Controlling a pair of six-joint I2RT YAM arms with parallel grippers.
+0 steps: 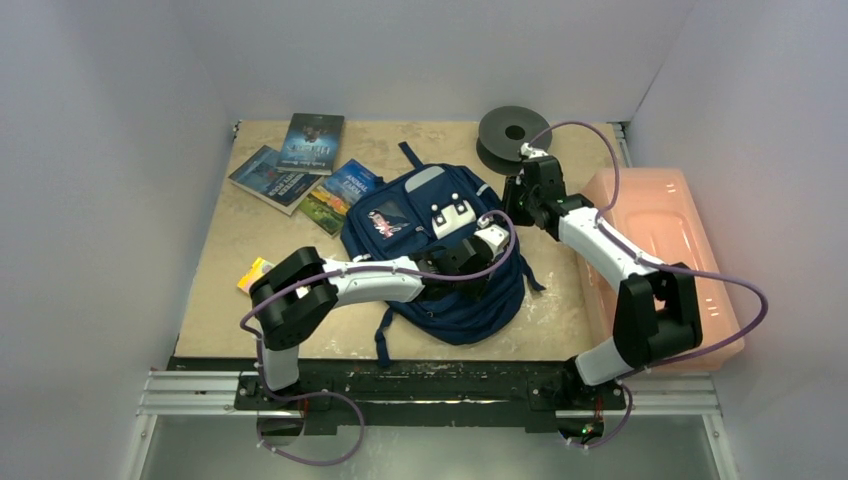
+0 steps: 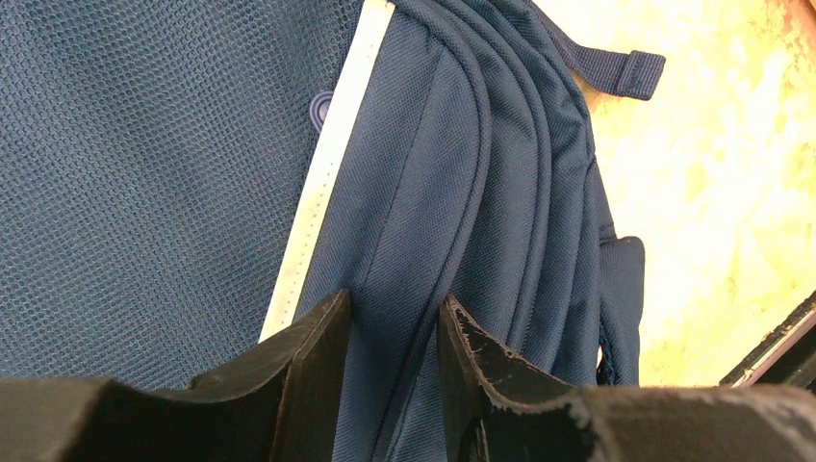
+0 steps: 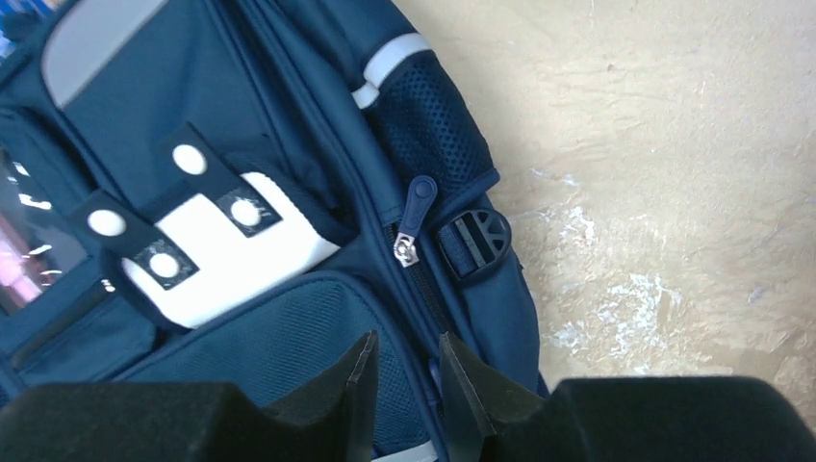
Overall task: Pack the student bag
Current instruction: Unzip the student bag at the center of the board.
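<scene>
Bag: the navy bag (image 1: pixel 470 310) lies front side up in the middle of the table (image 1: pixel 225 300), with both arms reaching over it.
Left gripper: the left gripper (image 1: pixel 468 255) (image 2: pixel 395 303) sits low over the bag's right half. Its jaws are a narrow gap apart astride a piped seam beside a white trim strip (image 2: pixel 322 183). Whether they pinch the fabric cannot be told.
Right gripper: the right gripper (image 1: pixel 518 200) (image 3: pixel 407 337) is at the bag's far right edge. Its fingers are almost together over the zip track, just short of the zip pull (image 3: pixel 414 207). A grip cannot be told.
Front pocket: a white patch (image 3: pixel 221 255) is crossed by two dark snap tabs.
Far left: three books (image 1: pixel 315 140) lie on the table beside the bag.
Far right: a black spool (image 1: pixel 510 130) is behind the right gripper, and a pink box (image 1: pixel 665 230) is along the table's right side.
</scene>
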